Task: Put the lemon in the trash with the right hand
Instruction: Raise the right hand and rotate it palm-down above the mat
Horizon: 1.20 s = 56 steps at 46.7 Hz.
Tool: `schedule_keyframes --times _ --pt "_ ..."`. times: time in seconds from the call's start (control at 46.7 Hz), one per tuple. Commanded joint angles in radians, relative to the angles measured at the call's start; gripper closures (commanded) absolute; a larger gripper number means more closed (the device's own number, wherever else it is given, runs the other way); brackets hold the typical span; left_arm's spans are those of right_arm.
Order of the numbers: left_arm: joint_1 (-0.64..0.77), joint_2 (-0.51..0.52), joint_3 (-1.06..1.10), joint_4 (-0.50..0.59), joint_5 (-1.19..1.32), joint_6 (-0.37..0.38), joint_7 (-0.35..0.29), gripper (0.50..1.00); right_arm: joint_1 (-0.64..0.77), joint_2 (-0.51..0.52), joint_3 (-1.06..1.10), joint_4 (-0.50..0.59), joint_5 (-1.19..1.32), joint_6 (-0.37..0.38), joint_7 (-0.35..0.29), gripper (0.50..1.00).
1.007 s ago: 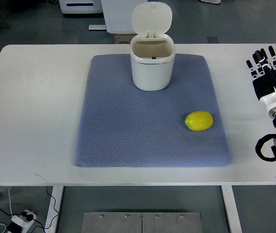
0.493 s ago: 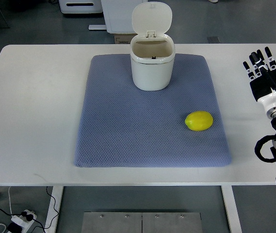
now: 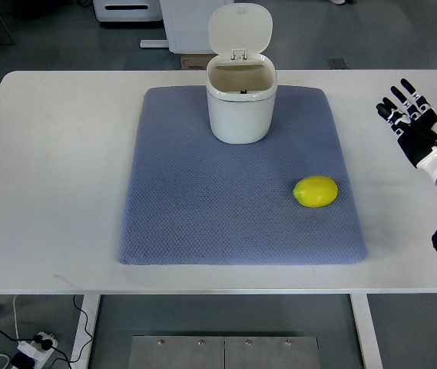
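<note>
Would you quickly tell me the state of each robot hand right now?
Left robot hand: not in view.
Right robot hand: open, fingers spread, holding nothing.

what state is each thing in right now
bin: upright on the mat, lid open
lemon: lying on the mat, not held
mat: flat on the table
right robot hand: open, over the table, off the mat, holding nothing
</note>
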Motion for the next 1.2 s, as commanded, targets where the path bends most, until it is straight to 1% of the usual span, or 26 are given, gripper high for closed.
schedule_keyframes --times 0.0,0.086,0.3,0.471,0.6,0.728,0.878,0.943,1.007,1.092,1.178 --pt "0.000 0.000 0.000 0.000 0.000 0.000 0.000 0.500 0.031 -0.056 -0.073 0.003 0.000 0.001 0.001 0.500" --pt "0.000 0.000 0.000 -0.001 0.000 0.000 0.000 0.500 0.051 -0.089 -0.125 0.008 0.000 0.004 0.002 0.500" --pt "0.000 0.000 0.000 0.000 0.000 0.000 0.000 0.500 0.113 -0.164 -0.241 0.020 0.000 0.039 0.001 0.500" --pt "0.000 0.000 0.000 0.000 0.000 0.000 0.000 0.500 0.176 -0.249 -0.350 0.043 -0.001 0.084 -0.001 0.500" --pt "0.000 0.000 0.000 0.000 0.000 0.000 0.000 0.500 0.222 -0.292 -0.395 0.052 0.000 0.107 -0.025 0.500" --pt "0.000 0.000 0.000 -0.001 0.000 0.000 0.000 0.500 0.242 -0.307 -0.392 0.052 0.009 0.110 -0.062 0.500" --pt "0.000 0.000 0.000 -0.001 0.000 0.000 0.000 0.500 0.263 -0.344 -0.393 0.050 0.018 0.113 -0.085 0.500" --pt "0.000 0.000 0.000 -0.001 0.000 0.000 0.000 0.500 0.266 -0.353 -0.393 0.050 0.047 0.120 -0.114 0.500" --pt "0.000 0.000 0.000 0.000 0.000 0.000 0.000 0.500 0.278 -0.361 -0.393 0.044 0.093 0.136 -0.162 0.500" --pt "0.000 0.000 0.000 -0.001 0.000 0.000 0.000 0.500 0.286 -0.376 -0.395 0.043 0.127 0.174 -0.231 0.500" --pt "0.000 0.000 0.000 0.000 0.000 0.000 0.000 0.500 0.286 -0.379 -0.395 0.041 0.127 0.214 -0.266 0.500"
